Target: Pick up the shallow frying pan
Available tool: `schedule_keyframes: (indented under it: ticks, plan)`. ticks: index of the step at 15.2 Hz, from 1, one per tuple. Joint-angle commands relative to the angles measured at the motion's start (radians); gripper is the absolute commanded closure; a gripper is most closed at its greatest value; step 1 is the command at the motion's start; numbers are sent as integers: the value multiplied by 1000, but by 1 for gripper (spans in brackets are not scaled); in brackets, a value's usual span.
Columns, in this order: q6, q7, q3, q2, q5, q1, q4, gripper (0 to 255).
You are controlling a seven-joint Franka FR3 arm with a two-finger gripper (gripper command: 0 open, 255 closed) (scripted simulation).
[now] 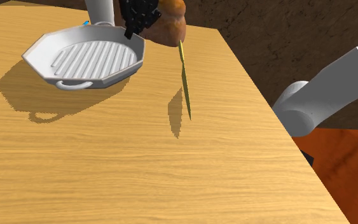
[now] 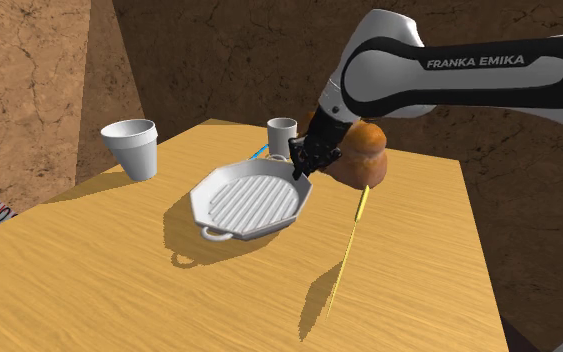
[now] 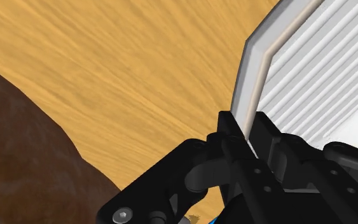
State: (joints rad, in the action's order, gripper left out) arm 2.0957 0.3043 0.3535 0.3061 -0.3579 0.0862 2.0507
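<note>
The frying pan (image 1: 88, 60) is a pale grey, shallow, eight-sided pan with a ridged bottom and a small loop handle. It hangs a little above the wooden table (image 1: 139, 172), and its shadow lies apart from it on the wood. My black gripper (image 1: 133, 28) is shut on the pan's rim, on the side opposite the loop handle. In the second exterior view the gripper (image 2: 304, 160) clasps the pan (image 2: 249, 200) at its far right edge. In the wrist view the fingers (image 3: 234, 137) pinch the pan's wall (image 3: 254, 76).
A brown rounded object (image 2: 361, 155) with a long thin yellow strip (image 2: 349, 250) hanging from it sits right beside the gripper. A white cup (image 2: 132, 148) stands at the table's far left corner, and a grey cup (image 2: 282, 132) behind the pan. The table edge (image 1: 285, 133) runs near the arm.
</note>
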Motion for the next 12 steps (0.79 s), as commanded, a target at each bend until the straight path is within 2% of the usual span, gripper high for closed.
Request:
schedule_keyframes:
  ticks: [1, 10, 12]
  plan:
    - [-27, 8, -1, 2, 5, -1, -25, 255]
    - [-143, 39, -8, -13, 26, -10, -159, 255]
    - [-144, 40, -8, -14, 27, -10, -161, 255]
